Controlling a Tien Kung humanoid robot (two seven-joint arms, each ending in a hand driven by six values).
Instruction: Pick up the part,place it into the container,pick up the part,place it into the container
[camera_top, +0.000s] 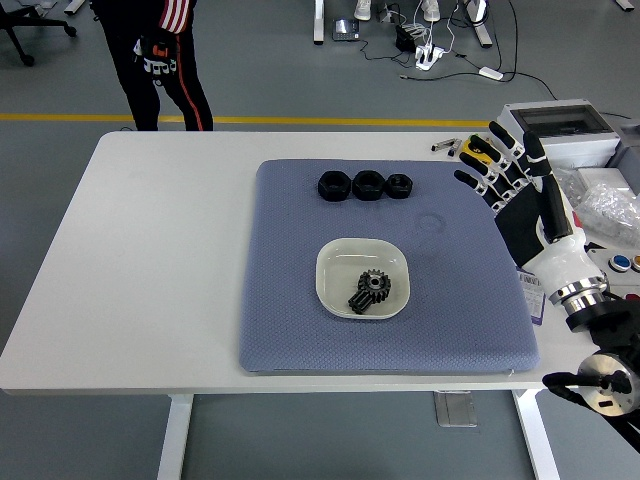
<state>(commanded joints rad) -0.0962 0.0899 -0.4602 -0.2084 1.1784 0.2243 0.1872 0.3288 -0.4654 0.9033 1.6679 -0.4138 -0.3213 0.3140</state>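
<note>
A black gear (368, 291) lies inside the cream bowl (334, 264) at the middle of the blue-grey mat (300, 330). Three black nut-like parts (366, 185) sit in a row at the mat's far edge. My right hand (503, 168) hovers at the mat's right edge, palm turned up, its fingers spread and holding nothing. It is well to the right of the row of parts and the bowl. The left arm does not show.
A grey box (558, 130) and clear plastic bags (600, 205) crowd the table's far right, with a button panel (621, 266) nearby. Small tools (455, 147) lie behind the hand. A person (155, 60) walks on the floor beyond the table's far left.
</note>
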